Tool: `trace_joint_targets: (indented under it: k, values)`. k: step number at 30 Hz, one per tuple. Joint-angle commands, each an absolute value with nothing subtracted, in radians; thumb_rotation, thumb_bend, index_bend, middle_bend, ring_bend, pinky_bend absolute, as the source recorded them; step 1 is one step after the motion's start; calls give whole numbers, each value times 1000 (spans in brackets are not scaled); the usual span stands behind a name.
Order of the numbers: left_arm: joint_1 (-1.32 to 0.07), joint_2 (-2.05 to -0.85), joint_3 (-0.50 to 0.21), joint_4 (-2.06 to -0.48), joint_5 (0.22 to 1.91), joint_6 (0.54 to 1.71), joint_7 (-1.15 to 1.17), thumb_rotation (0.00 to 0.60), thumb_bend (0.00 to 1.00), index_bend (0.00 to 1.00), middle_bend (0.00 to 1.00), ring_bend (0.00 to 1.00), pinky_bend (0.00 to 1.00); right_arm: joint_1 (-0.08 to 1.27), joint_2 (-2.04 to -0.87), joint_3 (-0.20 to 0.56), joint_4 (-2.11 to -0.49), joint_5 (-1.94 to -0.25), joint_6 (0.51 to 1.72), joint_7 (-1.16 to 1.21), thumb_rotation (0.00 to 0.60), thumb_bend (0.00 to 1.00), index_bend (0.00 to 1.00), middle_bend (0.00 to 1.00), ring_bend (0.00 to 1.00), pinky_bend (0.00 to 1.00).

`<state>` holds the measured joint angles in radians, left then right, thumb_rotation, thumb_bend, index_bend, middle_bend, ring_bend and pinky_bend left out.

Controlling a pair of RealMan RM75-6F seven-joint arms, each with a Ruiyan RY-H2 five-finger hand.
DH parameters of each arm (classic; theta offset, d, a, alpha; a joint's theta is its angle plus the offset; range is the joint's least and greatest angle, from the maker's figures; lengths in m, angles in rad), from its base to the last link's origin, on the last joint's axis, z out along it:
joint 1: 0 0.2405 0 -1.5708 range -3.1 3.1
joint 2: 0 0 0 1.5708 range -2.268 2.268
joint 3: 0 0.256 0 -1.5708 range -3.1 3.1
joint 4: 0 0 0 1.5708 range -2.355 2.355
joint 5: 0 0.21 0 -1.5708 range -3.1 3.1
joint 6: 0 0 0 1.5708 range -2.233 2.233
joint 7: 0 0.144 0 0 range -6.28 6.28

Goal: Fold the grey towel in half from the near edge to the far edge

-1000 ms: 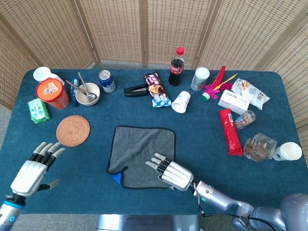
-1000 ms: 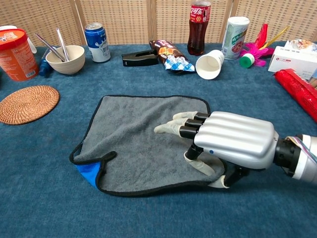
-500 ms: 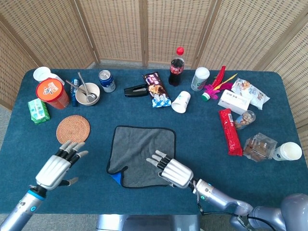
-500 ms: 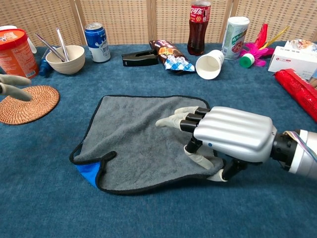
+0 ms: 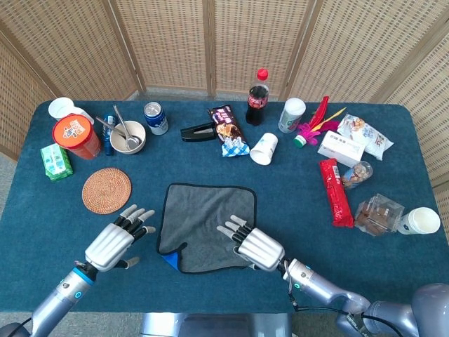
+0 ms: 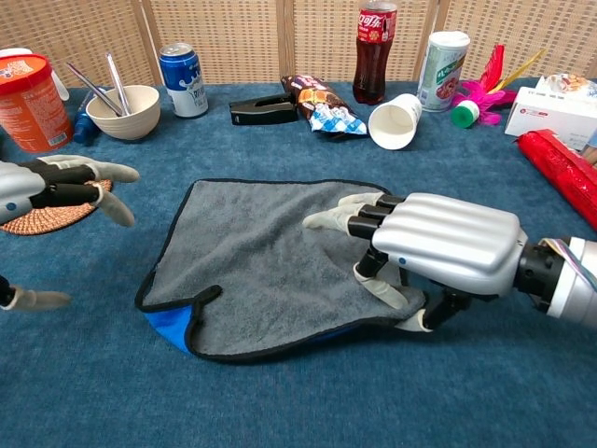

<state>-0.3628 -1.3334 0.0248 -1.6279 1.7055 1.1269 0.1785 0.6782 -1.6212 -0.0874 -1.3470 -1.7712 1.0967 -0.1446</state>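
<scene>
The grey towel (image 5: 205, 219) (image 6: 252, 257) with a black border lies flat on the blue table, its near left corner turned up to show a blue underside. My right hand (image 5: 254, 246) (image 6: 443, 247) is at the towel's near right corner. Its fingers (image 6: 336, 217) reach out over the cloth, and the thumb sits at the edge below, pinching the corner. The near edge is raised a little beside it. My left hand (image 5: 116, 241) (image 6: 58, 185) hovers left of the towel with fingers spread, holding nothing and not touching the cloth.
A woven coaster (image 5: 106, 189) lies far left of the towel, just beyond my left hand. Along the far side stand a bowl with spoons (image 5: 128, 137), a can (image 5: 155, 117), a snack bag (image 5: 228, 130), a cola bottle (image 5: 257, 96) and a tipped paper cup (image 5: 264, 148). A red packet (image 5: 335, 191) lies to the right.
My left hand has come in from the near left corner of the table to just beside the towel's left edge. The right hand shifted slightly forward and the towel's near edge lifted a little.
</scene>
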Motion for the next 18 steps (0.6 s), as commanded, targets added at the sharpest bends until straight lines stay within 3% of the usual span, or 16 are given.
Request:
trace_joint_targets:
  k: [1,18]
  values:
    - [-375,-1347,27,-1623,1697,1115,184,600,274,266,0,0,0,676,-1619,-87,-1348,-1770,1098,-145,600,351,734,0,0,0]
    - [-419,-1413,47,-1589,1679,1078,206,600,275,268,0,0,0,668,-1616,-84,-1349,-1763,1100,-149,600,351,734,0,0,0]
